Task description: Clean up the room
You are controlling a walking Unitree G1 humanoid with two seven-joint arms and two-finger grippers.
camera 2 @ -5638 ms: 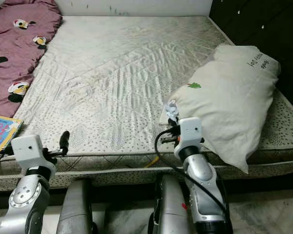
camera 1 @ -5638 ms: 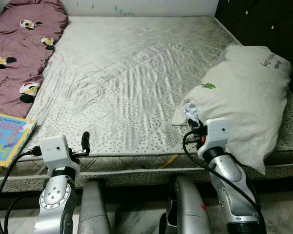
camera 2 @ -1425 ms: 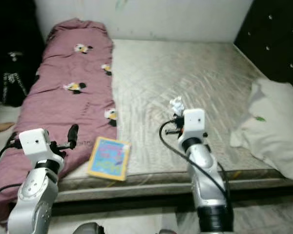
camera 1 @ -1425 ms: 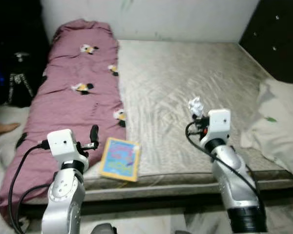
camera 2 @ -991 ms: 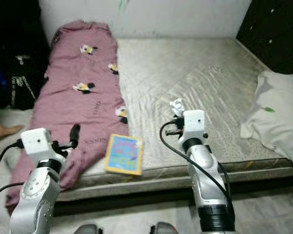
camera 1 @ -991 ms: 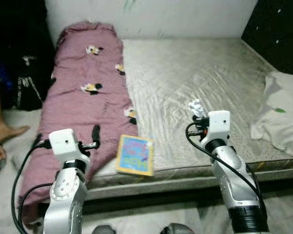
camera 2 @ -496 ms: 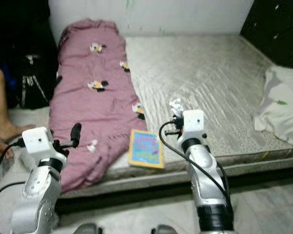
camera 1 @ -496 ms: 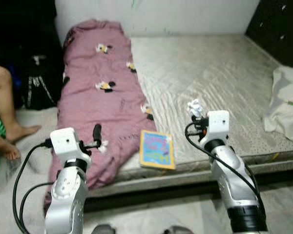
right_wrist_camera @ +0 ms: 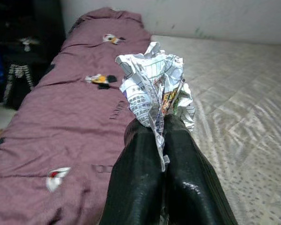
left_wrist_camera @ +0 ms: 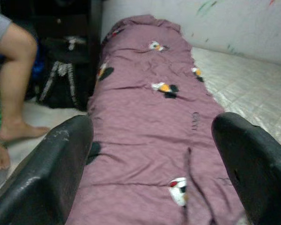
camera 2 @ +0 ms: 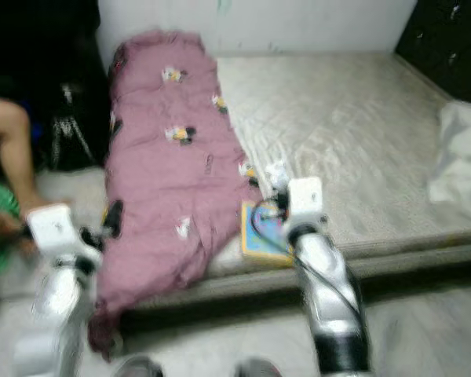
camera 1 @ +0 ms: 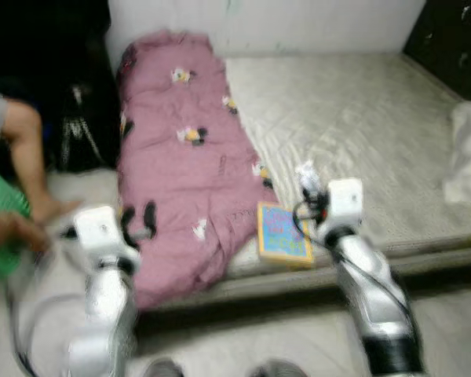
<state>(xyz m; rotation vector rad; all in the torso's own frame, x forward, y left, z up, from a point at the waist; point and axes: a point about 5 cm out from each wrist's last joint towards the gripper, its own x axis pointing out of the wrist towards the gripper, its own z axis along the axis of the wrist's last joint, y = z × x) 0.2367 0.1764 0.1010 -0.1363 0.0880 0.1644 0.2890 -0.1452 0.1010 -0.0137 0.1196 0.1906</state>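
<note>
Grey quilted mattress [camera 1: 361, 133] carries a purple blanket [camera 1: 180, 173] draped over its edge toward the floor, and a picture book [camera 1: 282, 234] overhangs the front edge. Right gripper [right_wrist_camera: 161, 140], raised in front, pinches crumpled paper [right_wrist_camera: 154, 86], probably trash being carried off. Left gripper [left_wrist_camera: 150, 159] is spread, empty, aimed at the blanket. A person's leg [left_wrist_camera: 14, 79] stands nearby.

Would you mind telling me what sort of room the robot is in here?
Most likely a bedroom: a wide bare mattress lies low against a white wall, a maroon printed quilt runs along one side, and a pillow sits at its edge.
</note>
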